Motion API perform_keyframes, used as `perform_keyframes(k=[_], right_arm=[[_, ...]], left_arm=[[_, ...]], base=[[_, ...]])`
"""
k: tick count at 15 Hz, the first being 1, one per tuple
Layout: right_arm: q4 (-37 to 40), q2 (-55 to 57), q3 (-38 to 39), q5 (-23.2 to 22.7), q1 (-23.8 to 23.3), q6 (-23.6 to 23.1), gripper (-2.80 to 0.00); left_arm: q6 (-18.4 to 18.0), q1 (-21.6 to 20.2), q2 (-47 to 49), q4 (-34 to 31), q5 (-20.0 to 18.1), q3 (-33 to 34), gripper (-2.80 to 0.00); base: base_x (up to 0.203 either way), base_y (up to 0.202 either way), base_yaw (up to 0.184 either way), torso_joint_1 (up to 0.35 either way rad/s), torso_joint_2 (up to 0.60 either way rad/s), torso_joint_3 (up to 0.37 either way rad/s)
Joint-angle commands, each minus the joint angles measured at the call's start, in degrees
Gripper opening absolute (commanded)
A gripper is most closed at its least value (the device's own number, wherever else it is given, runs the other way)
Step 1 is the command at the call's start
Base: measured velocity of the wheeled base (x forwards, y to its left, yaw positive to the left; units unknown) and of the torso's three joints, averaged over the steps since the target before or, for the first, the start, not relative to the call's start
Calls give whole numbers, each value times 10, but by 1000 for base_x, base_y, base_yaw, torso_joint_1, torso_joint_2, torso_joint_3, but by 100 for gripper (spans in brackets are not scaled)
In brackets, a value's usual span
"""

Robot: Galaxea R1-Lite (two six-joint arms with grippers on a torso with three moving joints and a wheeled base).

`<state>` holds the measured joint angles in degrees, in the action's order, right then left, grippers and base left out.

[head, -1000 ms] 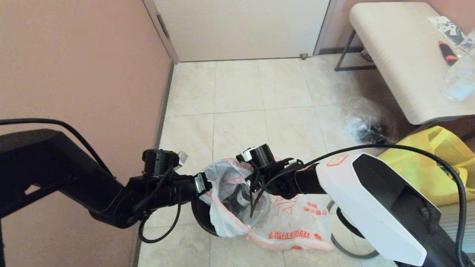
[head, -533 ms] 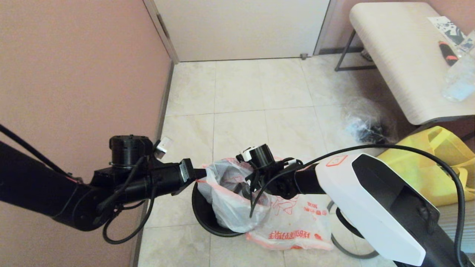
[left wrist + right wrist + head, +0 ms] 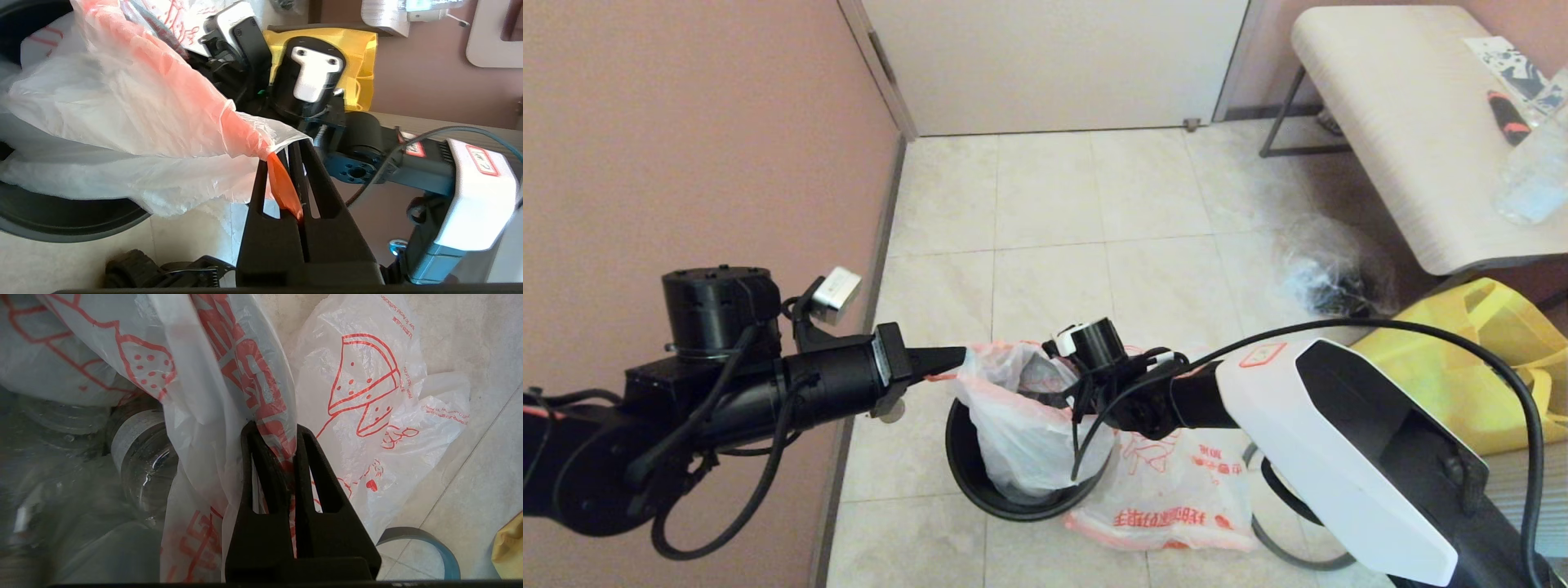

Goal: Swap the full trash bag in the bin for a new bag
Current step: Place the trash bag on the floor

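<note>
The left gripper (image 3: 286,163) is clenched on the orange-edged handle of the full trash bag (image 3: 1021,425), the thin strip pinched flat between its two black fingers, and from where I stand the right gripper (image 3: 273,435) is clamped just as tight on the bag's opposite edge, a fold of red-printed film caught between its jaws. The bag hangs between the two, its mouth stretched open, its belly down inside the bin (image 3: 968,482), which sits on the tiled floor close to the pink wall. Through the plastic the right wrist view shows clear bottles, so I would call the load bulky but not heavy. The film itself is thin, soft and slick; it will stretch and could tear if pulled unevenly, and a pinch on a single layer might slide out. The doubled, orange-edged handles look like the strongest places to hold, and a straight upward lift on both sides should free it from the bin. The new bag (image 3: 1176,498) lies flat on the floor just beside the bin, with the loose grey hoop (image 3: 1286,547) next to it and a yellow tote (image 3: 1478,359) further off.
</note>
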<state>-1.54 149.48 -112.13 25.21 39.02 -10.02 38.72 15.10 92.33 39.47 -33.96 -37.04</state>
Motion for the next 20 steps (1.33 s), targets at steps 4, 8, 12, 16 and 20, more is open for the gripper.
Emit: perform_keyframes(k=[4, 8, 12, 16, 20], right_arm=[[-3, -1, -5, 1, 1, 2, -122], [1, -44, 0, -3, 10, 5, 0], [52, -123, 6, -19, 26, 29, 0], [148, -195, 17, -57, 37, 125, 0], [164, -298, 137, -56, 24, 152, -280]], left_arm=[[1, -1, 6, 5, -1, 4, -280], [2, -1, 7, 4, -1, 6, -280], [0, -3, 10, 3, 4, 9, -280], [-1, -23, 3, 1, 6, 12, -280], [-2, -24, 1, 2, 6, 4, -280]], base=[[0, 0, 0, 0, 0, 0], [0, 0, 0, 0, 0, 0], [0, 0, 0, 0, 0, 0], [0, 0, 0, 0, 0, 0], [0, 0, 0, 0, 0, 0]])
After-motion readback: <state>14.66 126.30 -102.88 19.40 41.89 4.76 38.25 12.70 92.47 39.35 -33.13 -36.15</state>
